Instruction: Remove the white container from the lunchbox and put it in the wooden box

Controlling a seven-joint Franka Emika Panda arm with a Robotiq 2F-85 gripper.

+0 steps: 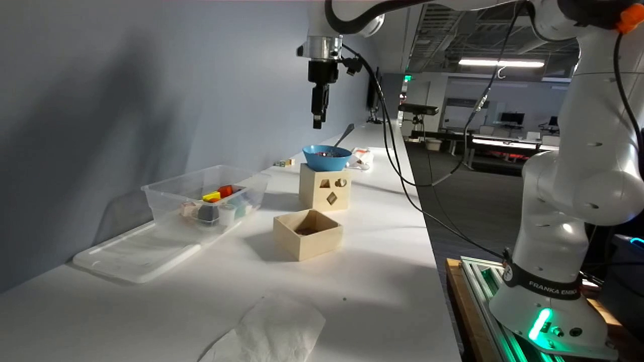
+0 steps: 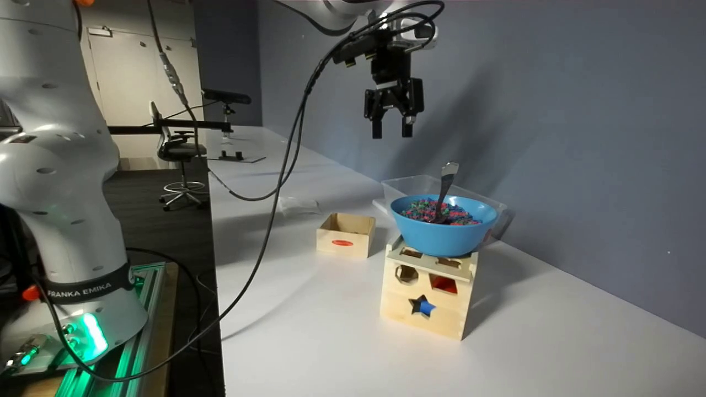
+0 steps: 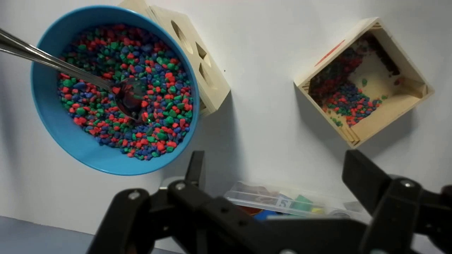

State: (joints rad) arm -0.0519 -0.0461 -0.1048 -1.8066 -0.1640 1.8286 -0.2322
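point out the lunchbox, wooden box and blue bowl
Lunchbox (image 1: 168, 207): in an exterior view, on its near wall.
Wooden box (image 2: 342, 250): in an exterior view, on its outer wall.
Blue bowl (image 3: 71, 138): in the wrist view, on its inner wall.

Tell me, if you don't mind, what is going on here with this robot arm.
The robot arm is holding nothing right now; its open fingers hang above the table. The job is to move the white container from the lunchbox to the wooden box, and that is not yet done: what looks like it shows through the lunchbox's clear side. The wooden box has small coloured bits inside, and a blue bowl stands on a wooden cube.
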